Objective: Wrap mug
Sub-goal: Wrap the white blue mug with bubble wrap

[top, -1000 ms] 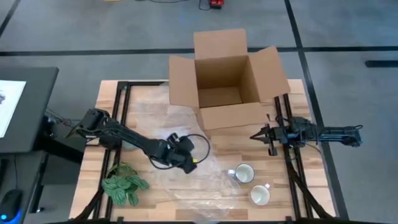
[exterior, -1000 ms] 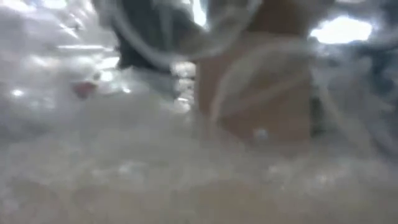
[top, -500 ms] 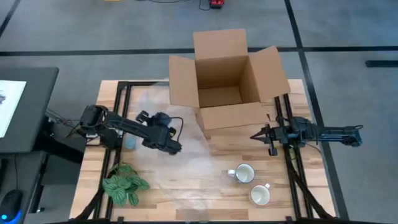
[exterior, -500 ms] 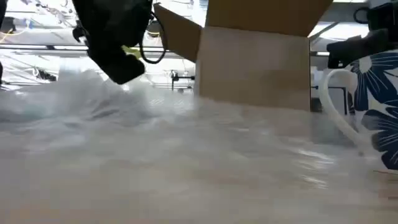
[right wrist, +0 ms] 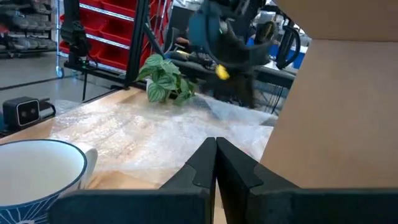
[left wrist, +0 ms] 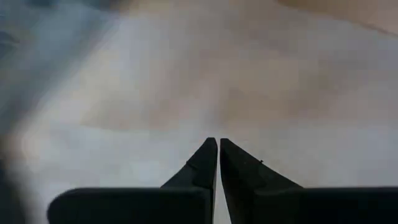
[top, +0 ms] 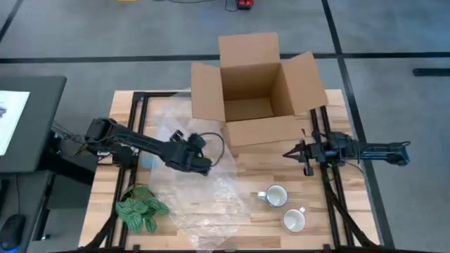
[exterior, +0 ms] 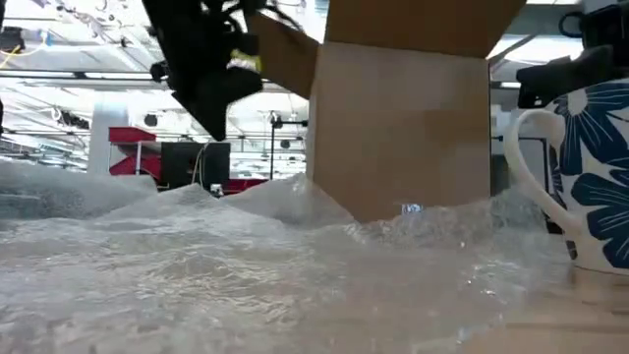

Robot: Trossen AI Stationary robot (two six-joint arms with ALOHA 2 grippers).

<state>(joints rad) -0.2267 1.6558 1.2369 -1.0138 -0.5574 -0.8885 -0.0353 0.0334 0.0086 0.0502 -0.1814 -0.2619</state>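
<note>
At four o'clock on our slatted wooden bench (top: 105, 204) sit two glossy mugs (top: 275, 196), one blue-flowered. Crinkled clear bubble wrap (top: 204, 204) spreads at six; our left gripper (top: 200, 166), jaws together, hovers above it. At three o'clock waits our right gripper (top: 290, 153), jaws together, beside the plain cardboard box (top: 253, 88).

Bare table (top: 337, 211) right of mugs (top: 275, 196)

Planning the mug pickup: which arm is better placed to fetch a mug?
Right. Its tool waits near the mugs; the left tool is over the wrap.
</note>
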